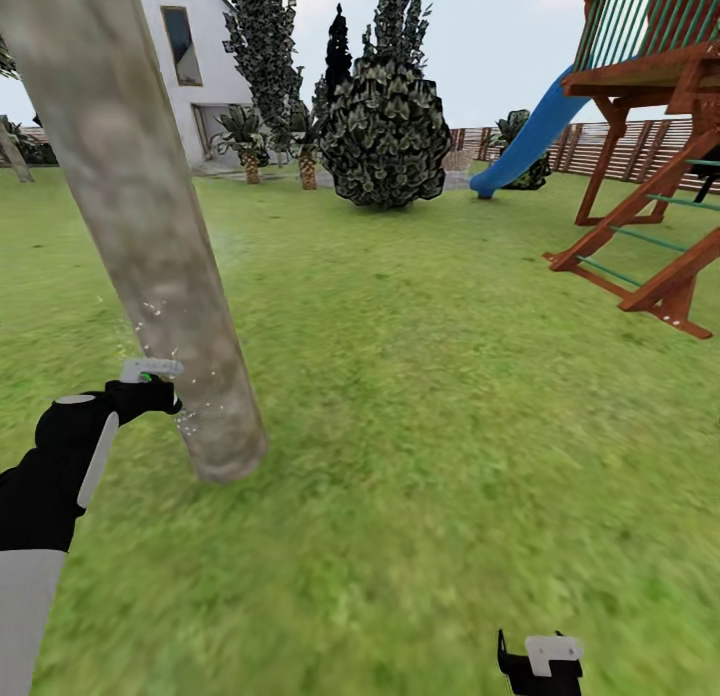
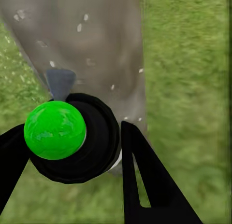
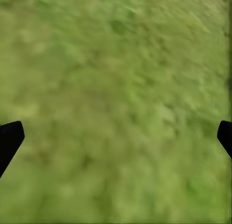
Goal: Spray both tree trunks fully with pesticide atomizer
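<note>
A: Where is the pesticide atomizer (image 1: 150, 371) right now?

B: Pinched in the left hand (image 1: 150, 391), low at about eight o'clock in the head view. In the left wrist view its top (image 2: 54, 130) shows a green dot, with the black fingers (image 2: 145, 180) pressed against the can's sides.

A: And the tree trunk (image 1: 150, 226)?

B: Just beside the can, toward three o'clock from the hand. The nozzle (image 2: 60, 83) points at the bark, and pale droplets (image 1: 185, 416) speckle the lower trunk close to its base. The trunk's long axis leans, rising toward eleven o'clock out of the frame.

A: So what does the next move turn on?

B: My judgement: the specks sit low on the near side, so the can needs to travel up along that lean and around the column. The left arm is clearly the nearer one.

A: The right hand (image 1: 540, 666)?

B: Down at five o'clock, well apart from the trunk, fingers (image 3: 9, 139) spread wide over bare grass (image 3: 116, 108), holding nothing.

A: Room to move?

B: Open lawn (image 1: 420, 376) all round the trunk. The play frame (image 1: 650, 226) and blue slide (image 1: 525, 141) stand far off at two o'clock, the broad shrub (image 1: 385, 131) at twelve.
</note>
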You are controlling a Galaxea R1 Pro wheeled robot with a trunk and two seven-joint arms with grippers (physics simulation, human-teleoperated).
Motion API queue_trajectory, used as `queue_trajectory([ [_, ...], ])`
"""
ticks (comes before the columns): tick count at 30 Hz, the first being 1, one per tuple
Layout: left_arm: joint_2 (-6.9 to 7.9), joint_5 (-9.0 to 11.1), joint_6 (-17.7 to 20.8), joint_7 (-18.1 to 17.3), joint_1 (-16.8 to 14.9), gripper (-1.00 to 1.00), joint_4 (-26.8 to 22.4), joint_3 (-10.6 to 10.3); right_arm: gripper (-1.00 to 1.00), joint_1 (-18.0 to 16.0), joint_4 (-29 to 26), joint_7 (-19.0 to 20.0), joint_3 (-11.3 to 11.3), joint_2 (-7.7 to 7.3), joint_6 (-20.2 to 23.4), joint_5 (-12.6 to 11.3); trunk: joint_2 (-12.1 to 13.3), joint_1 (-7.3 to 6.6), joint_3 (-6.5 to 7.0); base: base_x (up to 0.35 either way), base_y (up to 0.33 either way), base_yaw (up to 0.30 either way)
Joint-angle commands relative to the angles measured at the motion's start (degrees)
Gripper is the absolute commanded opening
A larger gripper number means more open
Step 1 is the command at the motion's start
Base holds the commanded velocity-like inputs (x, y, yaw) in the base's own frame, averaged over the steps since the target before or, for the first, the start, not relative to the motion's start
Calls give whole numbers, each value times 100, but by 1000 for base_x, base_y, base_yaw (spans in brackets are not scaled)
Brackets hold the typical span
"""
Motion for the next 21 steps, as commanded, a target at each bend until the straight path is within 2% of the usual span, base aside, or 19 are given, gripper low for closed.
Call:
queue_trajectory([
  [1, 0, -1, 0, 0, 0, -100, 0, 0, 100, 0, 0, 0, 0, 0, 0, 0, 0, 0, 0, 0, -272, 4],
  [4, 8, -12, 0, 9, 4, -100, 6, 0, 100, 0, 0, 0, 0, 4, 0, 0, 0, 0, 0, 0, -272, 178],
  [5, 8, -108, 0, 12, 6, -100, 19, 16, 100, 0, 0, 0, 0, 5, 0, 0, 0, 0, 0, 5, -272, 269],
  [7, 7, -448, 0, 7, 8, -100, 52, 40, 100, 0, 0, 0, 0, 5, 0, 2, 0, 0, 0, 71, -272, 276],
  [8, 2, -517, 0, -2, 9, -100, 59, 41, 100, 0, 0, 0, 0, 5, 0, 1, 0, 0, 0, 130, -267, 278],
  [11, -15, -543, 8, -23, 9, -100, 62, 19, 100, 0, 0, 0, 1, 5, 0, 6, 0, 0, 0, 177, -239, 231],
  [19, -40, -529, 9, -26, 17, -100, 168, 0, 100, 0, 0, 0, 1, 5, 0, 9, 0, 0, 0, 248, -180, 56],
  [21, -36, -532, 9, -26, 137, -100, 278, 20, 100, 0, 0, 0, 0, 5, 0, 9, 0, 0, 0, 272, -167, 258],
])
